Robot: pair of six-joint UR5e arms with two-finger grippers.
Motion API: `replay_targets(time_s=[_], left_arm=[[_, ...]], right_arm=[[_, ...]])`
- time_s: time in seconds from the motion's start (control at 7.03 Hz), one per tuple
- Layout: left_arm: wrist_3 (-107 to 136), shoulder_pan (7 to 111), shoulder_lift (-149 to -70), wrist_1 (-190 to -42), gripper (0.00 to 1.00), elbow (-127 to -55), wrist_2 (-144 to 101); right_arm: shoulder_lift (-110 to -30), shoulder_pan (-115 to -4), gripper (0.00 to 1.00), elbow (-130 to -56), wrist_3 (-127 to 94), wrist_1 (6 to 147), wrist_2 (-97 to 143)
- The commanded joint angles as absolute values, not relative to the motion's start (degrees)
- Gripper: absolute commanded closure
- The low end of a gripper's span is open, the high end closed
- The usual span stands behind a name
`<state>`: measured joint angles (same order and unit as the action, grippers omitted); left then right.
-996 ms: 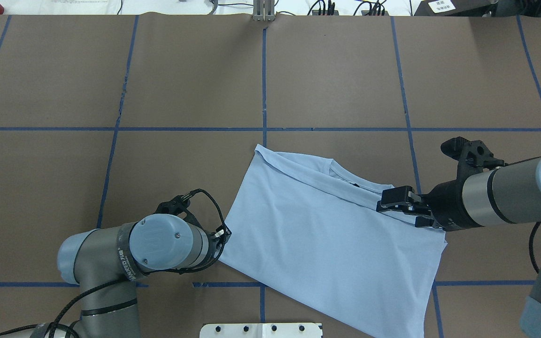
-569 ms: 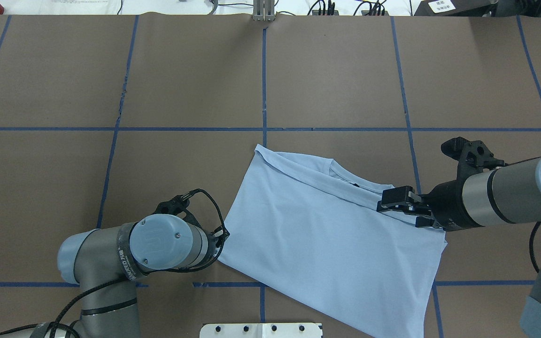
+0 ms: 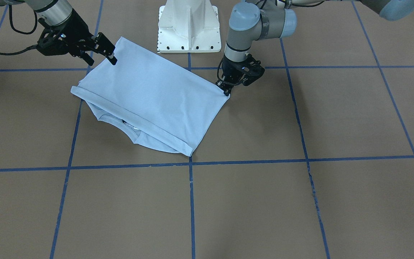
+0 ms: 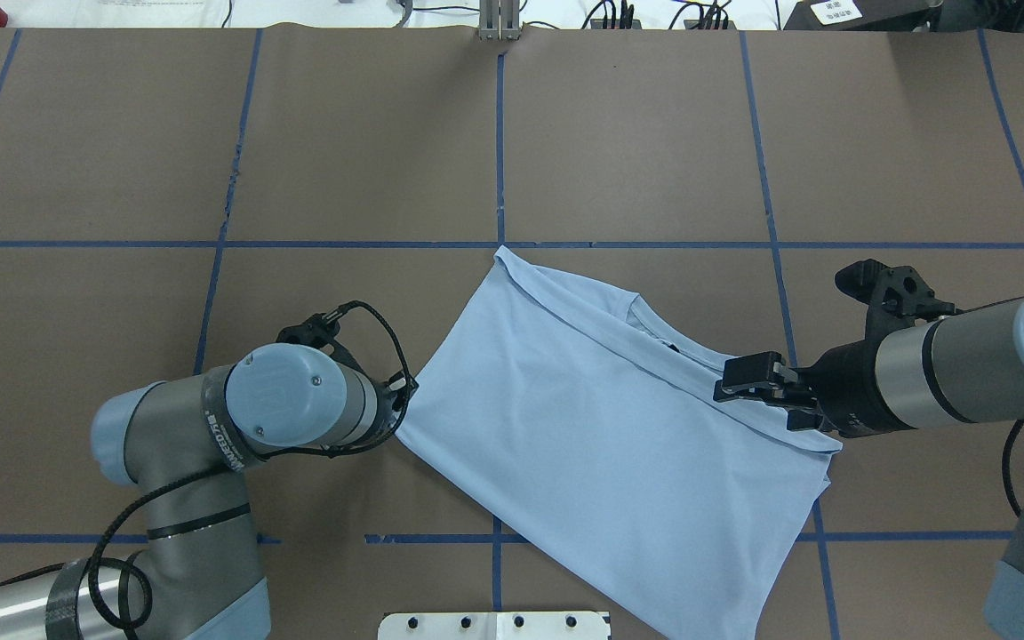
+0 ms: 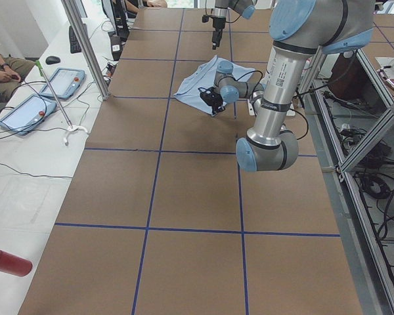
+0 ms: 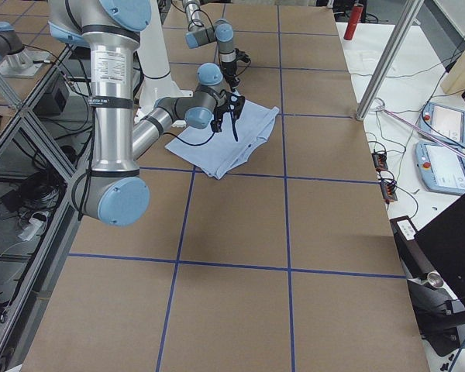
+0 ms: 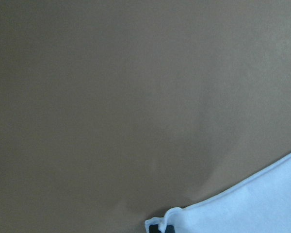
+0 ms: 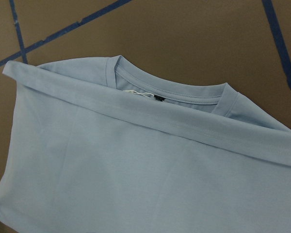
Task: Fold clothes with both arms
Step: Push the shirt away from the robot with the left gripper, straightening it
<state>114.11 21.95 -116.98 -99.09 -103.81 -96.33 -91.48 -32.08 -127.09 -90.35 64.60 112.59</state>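
Note:
The light blue T-shirt (image 4: 601,444) lies folded and slanted on the brown table, collar (image 4: 654,333) peeking out under the folded-over hem. It also shows in the front view (image 3: 149,97) and the right wrist view (image 8: 136,170). My left gripper (image 4: 401,418) is shut on the shirt's left corner, low at the table (image 3: 225,90). The left wrist view shows that pinched corner (image 7: 165,224). My right gripper (image 4: 750,398) is open and hovers above the shirt's right end near the collar (image 3: 108,52), holding nothing. The chest print is hidden.
The white pedestal base (image 3: 189,28) stands at the near table edge, close to the shirt. Blue tape lines (image 4: 499,133) grid the table. A metal post (image 5: 85,46), tablets (image 5: 26,111) and a red cylinder (image 5: 6,261) are along the far side.
My left gripper has moved away from the base and leftward, dragging the shirt's left corner. The shirt has swung round, its far corner now nearer the cross tape line. The right gripper has not moved.

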Motion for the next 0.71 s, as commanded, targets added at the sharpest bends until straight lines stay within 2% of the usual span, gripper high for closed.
replay_targets(time_s=[0.0, 0.28, 0.57], left_arm=[[106.1, 28.8, -120.0, -99.6, 1.00, -100.2, -96.4], [100.0, 34.8, -125.3, -106.7, 1.00, -87.3, -96.2], [94.0, 38.7, -130.4, -111.5, 1.00, -78.1, -96.2]], right_arm=[[-91.5, -32.2, 0.00, -127.1, -90.4, 64.6, 112.6], [-91.2, -32.1, 0.00, -126.0, -90.4, 64.6, 112.6], [-91.0, -32.1, 0.00, -125.8, -90.4, 64.6, 112.6]])
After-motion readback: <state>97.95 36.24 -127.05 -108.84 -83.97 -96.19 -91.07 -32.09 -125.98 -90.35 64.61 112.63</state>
